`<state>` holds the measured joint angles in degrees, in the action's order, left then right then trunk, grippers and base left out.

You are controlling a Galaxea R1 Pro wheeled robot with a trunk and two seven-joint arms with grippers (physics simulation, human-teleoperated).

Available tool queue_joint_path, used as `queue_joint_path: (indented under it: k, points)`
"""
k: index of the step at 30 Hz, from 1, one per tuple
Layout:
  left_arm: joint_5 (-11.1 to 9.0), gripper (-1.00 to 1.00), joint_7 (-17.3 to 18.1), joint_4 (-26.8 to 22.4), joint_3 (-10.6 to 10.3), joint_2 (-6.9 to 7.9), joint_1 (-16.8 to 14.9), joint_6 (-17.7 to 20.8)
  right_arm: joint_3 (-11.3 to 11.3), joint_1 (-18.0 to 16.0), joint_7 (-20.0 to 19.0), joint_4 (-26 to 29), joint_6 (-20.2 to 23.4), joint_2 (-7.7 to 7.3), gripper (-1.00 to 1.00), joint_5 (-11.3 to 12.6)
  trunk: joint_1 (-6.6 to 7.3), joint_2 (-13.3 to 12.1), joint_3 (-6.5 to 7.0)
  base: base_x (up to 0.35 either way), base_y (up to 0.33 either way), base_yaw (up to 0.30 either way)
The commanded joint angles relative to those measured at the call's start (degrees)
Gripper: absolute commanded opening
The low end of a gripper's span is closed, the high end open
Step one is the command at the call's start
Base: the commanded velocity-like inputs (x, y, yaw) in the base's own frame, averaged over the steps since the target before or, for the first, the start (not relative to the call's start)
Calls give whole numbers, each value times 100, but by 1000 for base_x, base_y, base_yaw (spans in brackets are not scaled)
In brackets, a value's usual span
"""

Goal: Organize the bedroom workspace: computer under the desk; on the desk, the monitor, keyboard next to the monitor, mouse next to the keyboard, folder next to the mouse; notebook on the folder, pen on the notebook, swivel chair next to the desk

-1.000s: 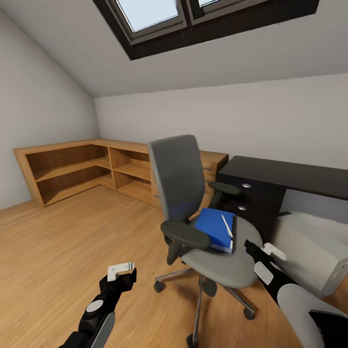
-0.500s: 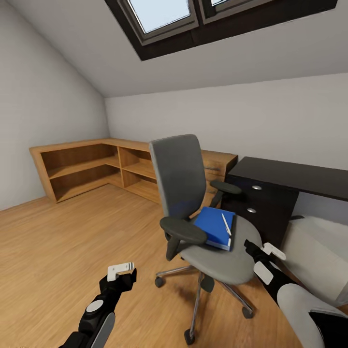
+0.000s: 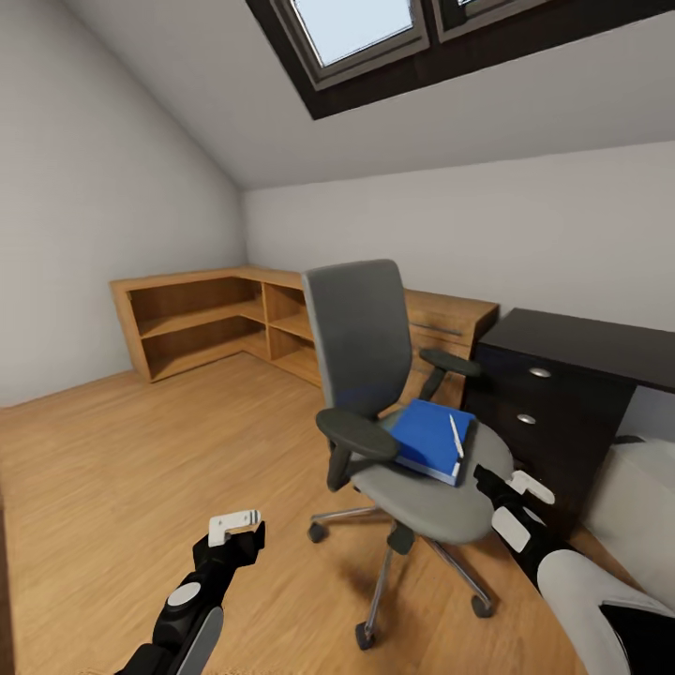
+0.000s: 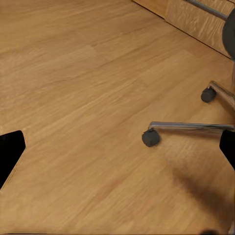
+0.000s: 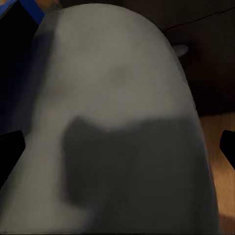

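The grey swivel chair stands mid-floor. On its seat lies the blue folder with the white pen resting on top. The light grey computer shows at the right edge, on the floor. My left gripper hangs open over bare floor, left of the chair's chrome base. My right gripper is open just off the seat's near right rim, the grey seat close under it and a folder corner at the edge. Monitor, keyboard, mouse and notebook are out of view.
The dark desk with round knobs stands right behind the chair. Low wooden shelves run along the far walls into the corner. A sloped ceiling with a skylight is overhead. Wooden floor stretches open to the left.
The whole picture has slid to the right, so the camera has turned left. Both arms keep the same pose in the view, and folder and pen stay on the seat.
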<state>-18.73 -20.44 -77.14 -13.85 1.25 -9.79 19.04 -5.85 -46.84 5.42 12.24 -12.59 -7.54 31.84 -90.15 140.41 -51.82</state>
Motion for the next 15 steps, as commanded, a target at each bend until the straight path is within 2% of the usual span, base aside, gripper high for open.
queue_joint_path:
  k: [1,9,15]
  points:
    - [-57,100,-56,-5,-21,7,-8,12,-4,-1,-5,-2,-12,3,100,42,1,2,-6,0,0,273]
    - [-60,100,-55,-3,-29,5,-9,17,-4,-1,-5,-2,-15,3,100,41,1,2,-6,0,0,252]
    - [-60,100,-54,12,-170,6,-10,21,2,-1,-5,-2,-16,6,100,41,1,2,-6,0,0,162]
